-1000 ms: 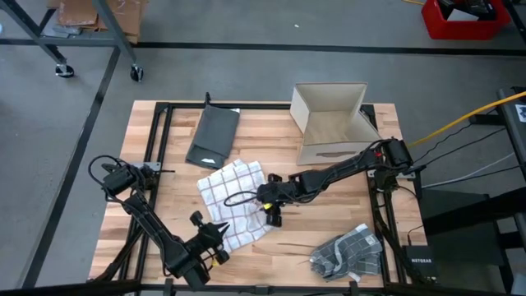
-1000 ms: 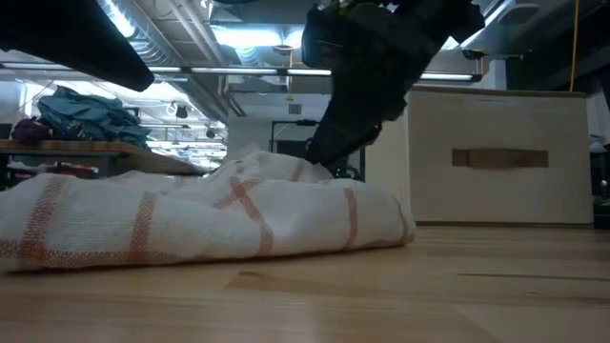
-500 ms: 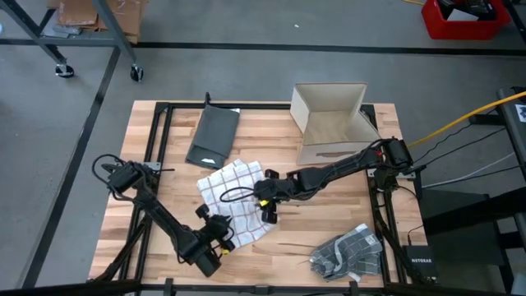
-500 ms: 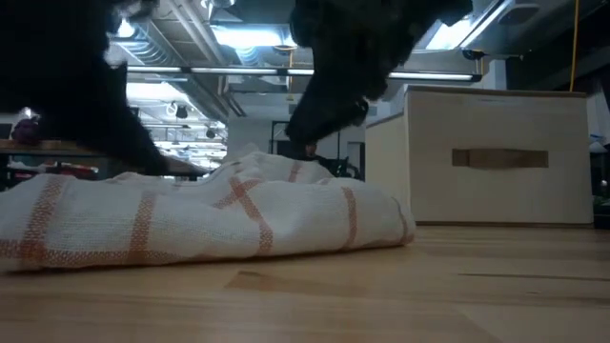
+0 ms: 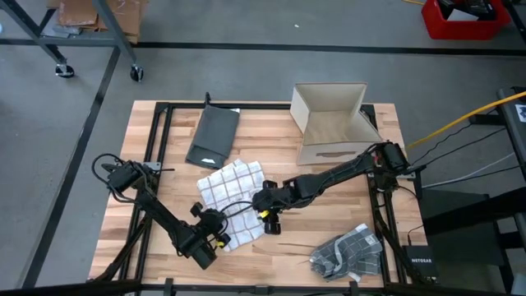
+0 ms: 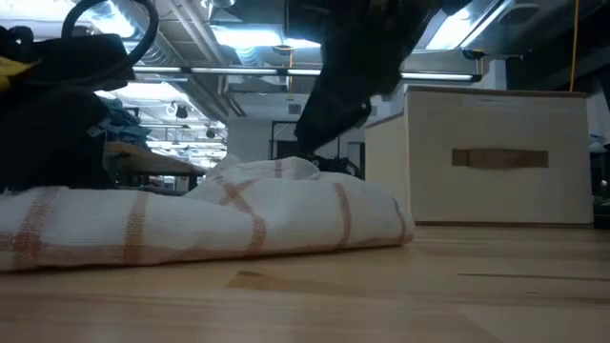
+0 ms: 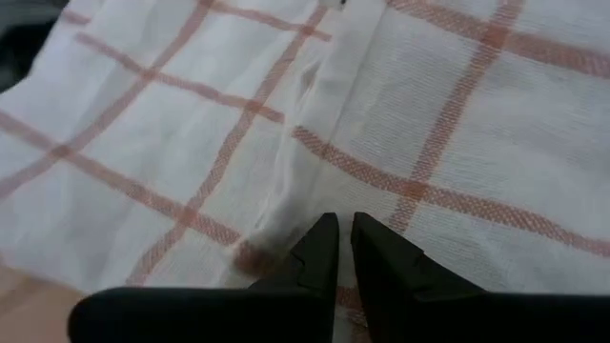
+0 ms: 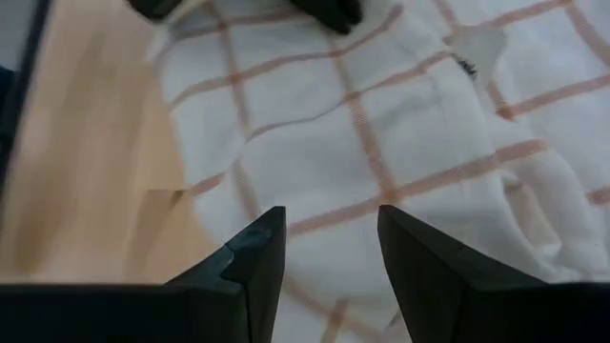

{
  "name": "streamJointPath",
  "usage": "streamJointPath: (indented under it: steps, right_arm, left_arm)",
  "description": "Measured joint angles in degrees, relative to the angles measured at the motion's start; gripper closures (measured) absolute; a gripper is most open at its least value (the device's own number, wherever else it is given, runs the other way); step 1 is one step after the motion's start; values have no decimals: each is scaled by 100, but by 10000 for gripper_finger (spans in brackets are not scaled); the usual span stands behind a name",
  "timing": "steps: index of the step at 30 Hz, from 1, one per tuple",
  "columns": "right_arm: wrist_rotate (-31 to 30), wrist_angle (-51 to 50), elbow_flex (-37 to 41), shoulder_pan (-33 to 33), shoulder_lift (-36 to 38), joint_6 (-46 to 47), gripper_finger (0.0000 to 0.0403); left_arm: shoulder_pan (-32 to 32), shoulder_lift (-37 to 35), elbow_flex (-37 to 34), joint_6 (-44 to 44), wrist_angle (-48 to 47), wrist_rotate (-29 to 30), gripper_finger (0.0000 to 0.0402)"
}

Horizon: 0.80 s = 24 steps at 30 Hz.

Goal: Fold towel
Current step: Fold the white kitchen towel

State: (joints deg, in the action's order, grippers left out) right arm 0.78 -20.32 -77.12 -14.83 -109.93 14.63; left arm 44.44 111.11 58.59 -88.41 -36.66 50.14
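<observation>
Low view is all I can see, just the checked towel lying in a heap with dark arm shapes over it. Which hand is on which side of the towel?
Observer: From above, the left hand is at the towel's near left corner, and the right hand is at its near right edge.
Operator: Is the left hand open?
Observer: No. Its wrist view shows the fingers nearly together, right over the cloth.
Operator: And the right one?
Observer: The right hand is open, its two fingers standing apart above the towel with nothing between them.
Operator: Is anything else near the towel?
Observer: A dark folded cloth lies just beyond it, towards the far side, and a grey checked cloth sits at the near right.
</observation>
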Motion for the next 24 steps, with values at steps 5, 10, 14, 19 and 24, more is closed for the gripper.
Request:
streamJointPath:
  steps: [5, 10, 14, 19, 24]
  right_arm:
    - [-191, 126, 0, 111, -373, -11, 230]
    - [-607, 80, 2, 343, -671, -22, 230]
    - [-771, -111, 4, 650, -756, -22, 230]
    - [-743, -326, 2, 1053, -744, -96, 230]
    - [-778, -394, 2, 1206, -726, -384, 230]
  left_arm:
    - [34, -2, 0, 180, 79, -10, 371]
    - [96, -2, 0, 184, 122, -27, 371]
    - [165, -2, 0, 184, 127, -132, 371]
    - [239, -13, 2, 184, 117, -322, 371]
    - [277, -13, 2, 183, 113, -366, 371]
